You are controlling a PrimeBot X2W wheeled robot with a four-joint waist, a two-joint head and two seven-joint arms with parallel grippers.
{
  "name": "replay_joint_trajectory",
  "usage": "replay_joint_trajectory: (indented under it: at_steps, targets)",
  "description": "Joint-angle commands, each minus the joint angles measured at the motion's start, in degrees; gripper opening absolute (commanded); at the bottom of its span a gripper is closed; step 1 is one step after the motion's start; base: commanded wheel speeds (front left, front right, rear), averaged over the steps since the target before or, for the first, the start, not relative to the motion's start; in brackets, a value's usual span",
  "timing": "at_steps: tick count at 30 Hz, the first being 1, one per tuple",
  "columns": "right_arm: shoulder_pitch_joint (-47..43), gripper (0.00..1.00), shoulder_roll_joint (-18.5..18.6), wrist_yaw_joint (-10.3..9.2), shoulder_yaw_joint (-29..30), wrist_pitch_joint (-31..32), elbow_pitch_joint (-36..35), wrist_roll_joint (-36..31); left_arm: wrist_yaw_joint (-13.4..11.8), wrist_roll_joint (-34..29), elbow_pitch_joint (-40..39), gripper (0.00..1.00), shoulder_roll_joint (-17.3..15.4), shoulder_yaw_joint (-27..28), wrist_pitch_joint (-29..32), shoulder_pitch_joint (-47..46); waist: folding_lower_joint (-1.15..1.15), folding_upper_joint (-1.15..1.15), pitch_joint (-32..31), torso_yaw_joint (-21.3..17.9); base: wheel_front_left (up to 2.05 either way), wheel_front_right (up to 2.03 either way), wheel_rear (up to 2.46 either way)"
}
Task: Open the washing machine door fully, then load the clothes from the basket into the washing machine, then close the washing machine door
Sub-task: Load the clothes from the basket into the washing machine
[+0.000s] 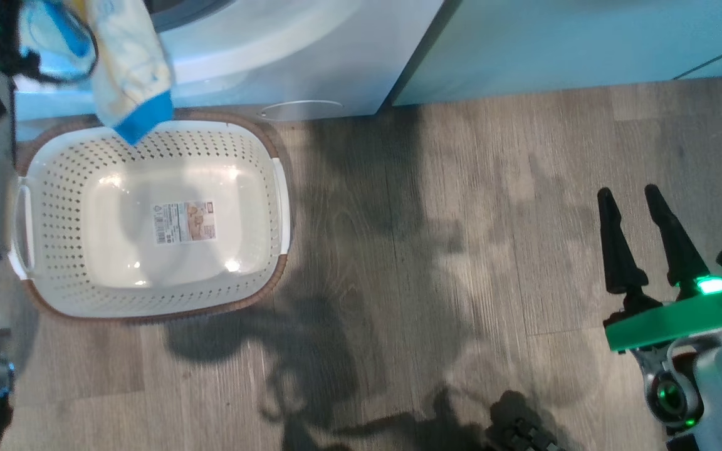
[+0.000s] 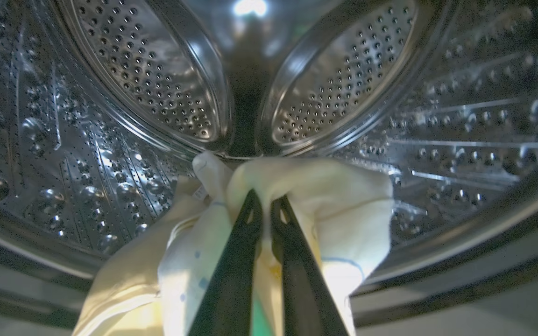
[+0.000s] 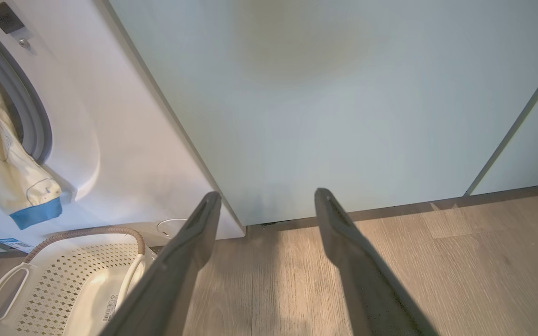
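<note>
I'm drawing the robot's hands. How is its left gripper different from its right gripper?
The left gripper is shut on the clothes; the right gripper is open and empty. The left gripper reaches inside the washing machine; the right gripper hangs above the floor. Both have two long dark fingers.

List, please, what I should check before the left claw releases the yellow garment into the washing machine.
1. The left claw is shut on the soft pale yellow fabric garment with a blue cuff: ok.
2. The gripped part is inside the shiny steel perforated drum: ok.
3. The whole garment is inside: not ok. Its blue-cuffed end hangs out of the big white washing machine, over the basket.
4. The small cream perforated plastic basket is empty: ok. Only its label sticker lies on the bottom.
5. The right claw is open and away from the machine: ok.
</note>
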State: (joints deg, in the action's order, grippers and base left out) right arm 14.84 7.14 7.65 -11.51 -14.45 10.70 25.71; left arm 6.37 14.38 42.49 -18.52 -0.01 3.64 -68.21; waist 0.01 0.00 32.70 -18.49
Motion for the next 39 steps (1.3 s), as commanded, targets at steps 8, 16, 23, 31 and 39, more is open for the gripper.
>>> replay_joint_trajectory:
  at_steps: [8, 16, 23, 31, 39]
  targets:
    - [2.1, 1.0, 0.3, -0.16, -2.01, -0.55, -1.47, 0.58, -1.24, 1.18, 4.23, 0.0, -3.04, 1.41, 0.0, -12.2, -0.01, 0.0, 3.38, -1.51, 0.0, 0.0, 0.0]
    - [3.76, 1.0, -0.04, -0.16, -2.33, -0.55, -1.56, 0.77, -1.76, 0.94, 9.69, 0.0, -3.26, 0.72, -2.41, -17.74, -0.01, 0.0, 5.95, -2.48, 0.0, 0.0, 0.0]
    - [5.37, 1.0, -0.03, -0.16, -2.9, -0.55, -1.8, 0.81, -2.1, 0.12, 14.57, 0.0, -3.92, -0.41, -5.89, -22.94, -0.01, 0.0, 8.29, -3.11, 0.0, 0.0, 0.0]
    - [6.45, 1.0, -0.08, -0.16, -3.4, -0.55, -1.78, 0.94, -1.61, -0.2, 19.07, 0.0, -5.39, -1.17, -12.72, -28.31, -0.01, 0.0, 10.39, -3.82, 0.0, 0.0, 0.0]
    - [7.05, 1.0, -0.34, -0.16, -3.69, -0.55, -1.77, 1.09, 0.32, 0.8, 19.46, 0.0, -5.27, -2.11, -18.05, -32.22, -0.01, 0.0, 11.81, -4.38, 0.0, 0.0, 0.0]
